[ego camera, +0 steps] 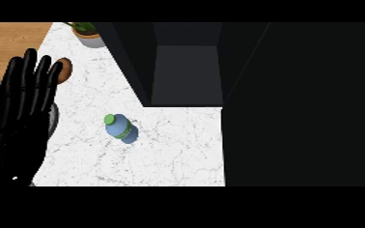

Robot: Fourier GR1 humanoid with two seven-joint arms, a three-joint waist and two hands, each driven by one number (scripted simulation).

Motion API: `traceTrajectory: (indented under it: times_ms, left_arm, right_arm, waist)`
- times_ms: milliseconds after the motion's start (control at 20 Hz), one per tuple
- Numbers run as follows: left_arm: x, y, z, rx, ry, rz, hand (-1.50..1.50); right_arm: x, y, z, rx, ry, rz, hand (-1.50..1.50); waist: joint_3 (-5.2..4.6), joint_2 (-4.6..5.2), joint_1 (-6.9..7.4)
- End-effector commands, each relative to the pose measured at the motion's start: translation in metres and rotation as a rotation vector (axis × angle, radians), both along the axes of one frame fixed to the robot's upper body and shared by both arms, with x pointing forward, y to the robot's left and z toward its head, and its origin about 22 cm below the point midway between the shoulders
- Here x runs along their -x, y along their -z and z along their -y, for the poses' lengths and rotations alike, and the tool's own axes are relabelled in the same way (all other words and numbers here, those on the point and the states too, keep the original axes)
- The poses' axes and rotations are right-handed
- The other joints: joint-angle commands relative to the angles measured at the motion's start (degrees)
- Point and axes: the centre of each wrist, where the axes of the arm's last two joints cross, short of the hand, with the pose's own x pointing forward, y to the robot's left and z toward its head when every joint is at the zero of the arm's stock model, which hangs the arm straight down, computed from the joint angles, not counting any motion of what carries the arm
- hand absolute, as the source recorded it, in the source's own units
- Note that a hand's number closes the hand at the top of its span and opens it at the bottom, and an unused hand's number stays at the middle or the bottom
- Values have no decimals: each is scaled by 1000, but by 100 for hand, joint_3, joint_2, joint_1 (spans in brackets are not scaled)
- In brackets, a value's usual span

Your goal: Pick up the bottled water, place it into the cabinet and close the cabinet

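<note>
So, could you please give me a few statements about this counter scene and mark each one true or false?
1. The bottled water stands on the white marble counter, with no hand on it. True.
2. The bottle's cap is red. False: it is green.
3. The cabinet is shut. False: its dark inside shows, so it is open.
4. The left hand shows at the view's left edge, open with fingers up. True.
5. The right hand holds the bottle. False: no right hand is in view.
6. A potted plant sits at the counter's far left corner. True.
</note>
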Motion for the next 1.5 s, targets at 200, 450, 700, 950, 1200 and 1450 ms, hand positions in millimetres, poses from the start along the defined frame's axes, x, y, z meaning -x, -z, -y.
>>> traceTrajectory:
  times_ms: [200, 450, 700, 950, 1200, 1450]
  left_arm:
    - [-10, 3, -38, 3, 108, 1, -150]
    - [9, 14, -5, 94, 142, -322, -150]
    - [46, 0, -4, 87, 149, -321, -150]
    - [54, 3, -11, 77, 78, -369, -150]
    - [65, 16, -5, 47, 87, -361, -150]
    - [53, 40, -21, 49, 11, -386, -150]
  right_arm:
    - [38, -17, 7, -42, -30, 27, -150]
    - [62, 3, -3, -123, -110, -259, -150]
    - [97, -16, -11, -131, -122, -278, -150]
    - [113, -27, -5, -130, -110, -281, -150]
    - [123, -20, -13, -142, -102, -264, -150]
    - [138, -21, -8, -137, -117, -266, -150]
  waist:
    - [134, -9, 20]
    - [141, -38, 17]
    - [138, -30, 36]
    - [136, -17, 30]
    - [135, -18, 29]
    - [135, -21, -11]
